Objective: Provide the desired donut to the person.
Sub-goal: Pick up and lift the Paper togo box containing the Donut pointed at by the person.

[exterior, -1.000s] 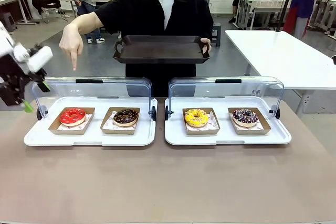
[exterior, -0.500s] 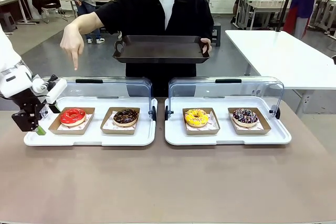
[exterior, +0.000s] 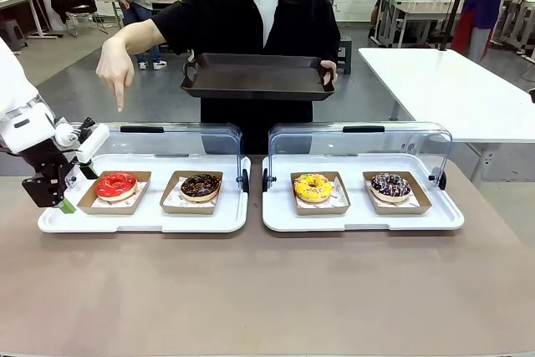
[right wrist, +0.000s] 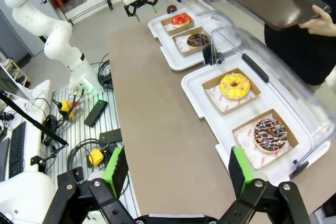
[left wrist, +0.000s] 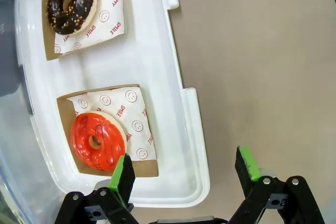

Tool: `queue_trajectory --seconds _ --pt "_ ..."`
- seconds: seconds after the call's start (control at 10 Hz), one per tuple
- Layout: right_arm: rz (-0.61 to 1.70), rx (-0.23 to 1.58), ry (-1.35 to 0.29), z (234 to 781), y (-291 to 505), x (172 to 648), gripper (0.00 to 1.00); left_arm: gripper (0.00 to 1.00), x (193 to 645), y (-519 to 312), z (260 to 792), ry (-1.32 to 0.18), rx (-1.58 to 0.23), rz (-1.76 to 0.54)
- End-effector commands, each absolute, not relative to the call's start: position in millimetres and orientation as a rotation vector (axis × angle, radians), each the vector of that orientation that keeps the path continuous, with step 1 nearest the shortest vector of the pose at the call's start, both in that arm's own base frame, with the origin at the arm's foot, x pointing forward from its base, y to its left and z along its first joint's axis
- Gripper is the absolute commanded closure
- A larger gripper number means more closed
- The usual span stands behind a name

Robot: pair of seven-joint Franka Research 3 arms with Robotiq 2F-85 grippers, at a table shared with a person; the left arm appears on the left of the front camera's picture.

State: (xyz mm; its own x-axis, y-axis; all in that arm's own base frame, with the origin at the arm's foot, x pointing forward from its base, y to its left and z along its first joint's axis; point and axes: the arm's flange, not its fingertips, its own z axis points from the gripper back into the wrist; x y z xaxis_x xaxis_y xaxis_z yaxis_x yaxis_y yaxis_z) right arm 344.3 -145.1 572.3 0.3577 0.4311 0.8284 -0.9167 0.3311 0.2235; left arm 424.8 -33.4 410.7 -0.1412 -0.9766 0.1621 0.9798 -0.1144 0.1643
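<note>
The person holds a dark serving tray [exterior: 255,77] in one hand. The other hand [exterior: 113,73] points a finger down over the red-glazed donut [exterior: 115,183]. That donut lies in a cardboard boat at the left end of the left white tray [exterior: 142,219]. My left gripper [exterior: 73,190] hangs open at that tray's left edge, just left of the red donut [left wrist: 97,141]. In the left wrist view its fingers [left wrist: 125,174] straddle the tray's rim, one over the boat's corner, and hold nothing. My right gripper [right wrist: 178,158] is open and empty, high above the table's right side.
A chocolate donut [exterior: 201,186] with nuts shares the left tray. The right white tray [exterior: 359,221] holds a yellow donut [exterior: 313,186] and a sprinkled chocolate donut [exterior: 390,185]. Both clear lids [exterior: 167,135] stand raised behind the trays. Bare brown tabletop [exterior: 267,290] lies in front.
My left gripper has come down from above the table's left edge to the left end of the left tray, then nearly stopped. The person's pointing hand and tray stayed put.
</note>
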Motion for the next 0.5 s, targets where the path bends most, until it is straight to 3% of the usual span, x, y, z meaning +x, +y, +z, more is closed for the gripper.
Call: queue_trajectory --seconds 0.0,0.4 --pt "1.002 0.803 -0.768 572.6 -144.1 347.0 0.0 0.0 418.7 -32.6 410.0 -0.263 -0.011 -1.698" --pt "1.002 0.803 -0.768 572.6 -144.1 347.0 0.0 0.0 451.0 -51.6 389.2 -0.191 0.015 -1.733"
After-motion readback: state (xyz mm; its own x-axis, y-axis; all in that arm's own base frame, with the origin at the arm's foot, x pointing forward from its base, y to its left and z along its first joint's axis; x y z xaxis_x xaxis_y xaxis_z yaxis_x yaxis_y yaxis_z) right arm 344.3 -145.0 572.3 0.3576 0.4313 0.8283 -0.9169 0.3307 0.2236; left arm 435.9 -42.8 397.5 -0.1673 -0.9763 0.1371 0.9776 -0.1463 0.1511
